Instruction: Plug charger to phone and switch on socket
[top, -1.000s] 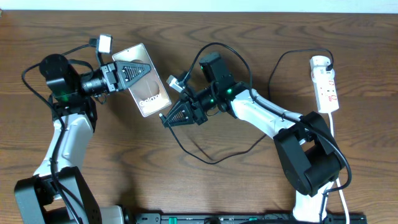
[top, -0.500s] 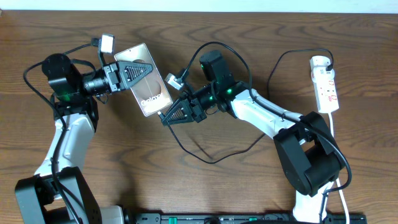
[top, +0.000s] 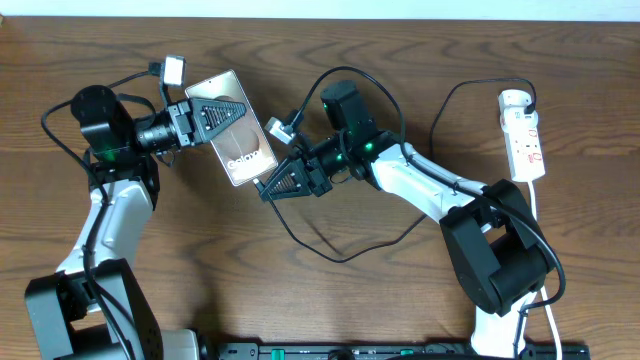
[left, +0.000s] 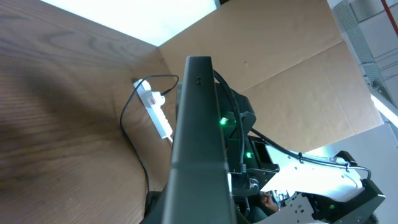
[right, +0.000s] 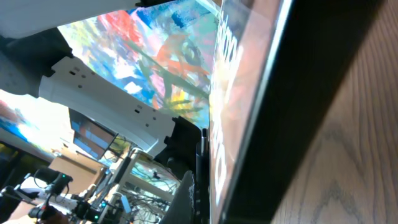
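Overhead, the left arm stands left of the phone (top: 246, 152), its upper link rising along the table's (top: 300, 320) left side and its forearm bent to point right. The left gripper (top: 238, 107) is clamped on the phone's upper end, with one black finger lying across the printed face. The phone sits slanted, its lower end toward the right gripper (top: 268, 194). In the left wrist view the phone (left: 199, 143) shows edge-on as a dark upright bar, so the fingers press on its two flat faces.

From a base well to the lower right of the phone, the right arm stretches up and leftward, wrist bent down. Its gripper tip is just beside the phone's lower right corner. The fingers look drawn close together, and the charger (top: 343, 261) cable leads out from the tip; the connector itself is hidden. The cable droops in a loop below the phone, then climbs to the socket (top: 525, 145), which lies far right of the phone. The right wrist camera's view is crossed by the phone's (right: 298, 81) dark edge, very close.
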